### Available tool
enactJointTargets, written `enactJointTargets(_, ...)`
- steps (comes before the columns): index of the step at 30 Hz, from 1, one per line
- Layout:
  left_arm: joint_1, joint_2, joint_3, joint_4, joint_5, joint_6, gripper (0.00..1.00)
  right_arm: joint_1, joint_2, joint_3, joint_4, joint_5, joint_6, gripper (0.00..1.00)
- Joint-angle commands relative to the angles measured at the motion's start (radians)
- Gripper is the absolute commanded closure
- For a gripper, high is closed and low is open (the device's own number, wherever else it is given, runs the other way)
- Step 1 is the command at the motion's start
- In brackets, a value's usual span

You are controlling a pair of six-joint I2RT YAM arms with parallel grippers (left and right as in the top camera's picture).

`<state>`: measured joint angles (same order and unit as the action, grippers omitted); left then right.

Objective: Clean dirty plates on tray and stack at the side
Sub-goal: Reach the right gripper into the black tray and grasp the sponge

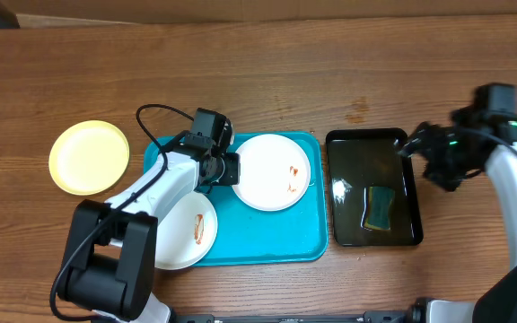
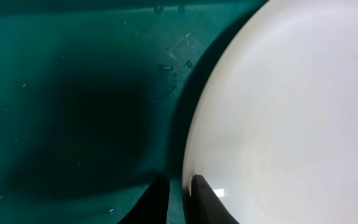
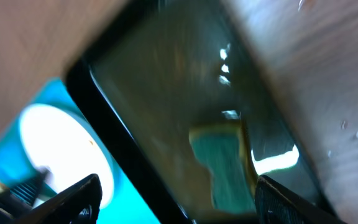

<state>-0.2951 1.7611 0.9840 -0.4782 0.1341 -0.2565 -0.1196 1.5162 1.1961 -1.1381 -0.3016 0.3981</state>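
Clamped left gripper [image 1: 229,169] on 9 o'clock rim of smeared white plate [image 1: 272,170], upper middle of turquoise tray [image 1: 312,244]; saw plate spreading toward 3 o'clock from jaws. Hung right gripper [image 1: 433,161] fingers-wide over black tray [image 1: 339,140], sponge [image 1: 381,208] at its 8 o'clock; judged left arm nearer

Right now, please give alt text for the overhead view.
The left gripper holds the rim of a smeared white plate on the turquoise tray. A second smeared plate lies beside it, a yellow plate on the table, a sponge in the black tray.
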Motion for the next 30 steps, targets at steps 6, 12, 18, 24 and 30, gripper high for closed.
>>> enactJointTargets(6, -0.007, 0.062, -0.007, 0.011, -0.011, -0.006, 0.89, 0.253, -0.001, -0.116, -0.014, 0.325, 0.169, 0.18)
enactJointTargets(12, -0.007, 0.060, -0.005, 0.011, -0.011, -0.006, 0.92, 0.324, -0.001, -0.273, 0.127, 0.433, 0.231, 0.09)
enactJointTargets(18, -0.006, 0.055, -0.004, 0.011, -0.011, -0.005, 0.91, 0.320, -0.001, -0.401, 0.334, 0.440, 0.230, 0.09)
enactJointTargets(24, -0.006, 0.055, -0.004, 0.011, -0.011, -0.005, 0.91, 0.320, -0.001, -0.459, 0.483, 0.440, 0.211, 0.10)
enactJointTargets(30, -0.006, 0.055, -0.004, 0.011, -0.011, -0.005, 0.90, 0.320, -0.001, -0.464, 0.552, 0.440, 0.174, 0.25)
